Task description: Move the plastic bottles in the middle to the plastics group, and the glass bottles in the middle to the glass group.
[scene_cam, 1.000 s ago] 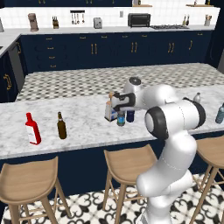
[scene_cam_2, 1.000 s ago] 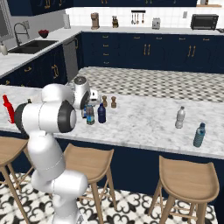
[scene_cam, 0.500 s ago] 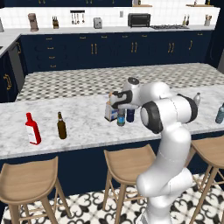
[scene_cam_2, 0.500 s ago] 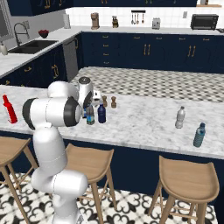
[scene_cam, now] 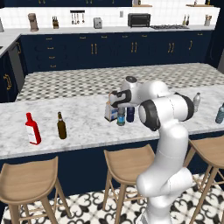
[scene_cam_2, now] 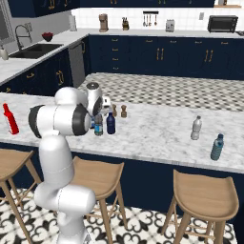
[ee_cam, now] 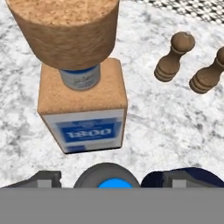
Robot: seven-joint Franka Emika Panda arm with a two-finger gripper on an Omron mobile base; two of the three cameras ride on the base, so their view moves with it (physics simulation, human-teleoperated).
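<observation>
Three bottles stand in the middle of the island: a square cork-stoppered glass bottle (scene_cam: 110,112) (ee_cam: 83,109), a clear plastic bottle with a blue cap (scene_cam: 121,117) (scene_cam_2: 98,125) (ee_cam: 112,182) and a dark blue plastic bottle (scene_cam: 130,114) (scene_cam_2: 110,123) (ee_cam: 194,176). My gripper (scene_cam: 120,108) (scene_cam_2: 98,116) (ee_cam: 109,179) hangs just above the blue-capped bottle, open, one fingertip (ee_cam: 44,178) on each side of the cap and not touching it. The glass group, a red bottle (scene_cam: 32,128) (scene_cam_2: 10,119) and a brown beer bottle (scene_cam: 61,125), stands at the left. The plastics group, a clear bottle (scene_cam: 196,101) (scene_cam_2: 196,128) and a teal one (scene_cam: 220,113) (scene_cam_2: 217,147), stands at the right.
Two wooden salt and pepper shakers (ee_cam: 175,57) (scene_cam_2: 124,111) stand just behind the middle bottles. Bare marble counter (scene_cam: 87,127) lies between the middle bottles and each group. Wooden stools (scene_cam: 127,162) line the island's near side.
My arm's elbow has swung a little while the hand has stayed over the middle bottles. No bottle has moved.
</observation>
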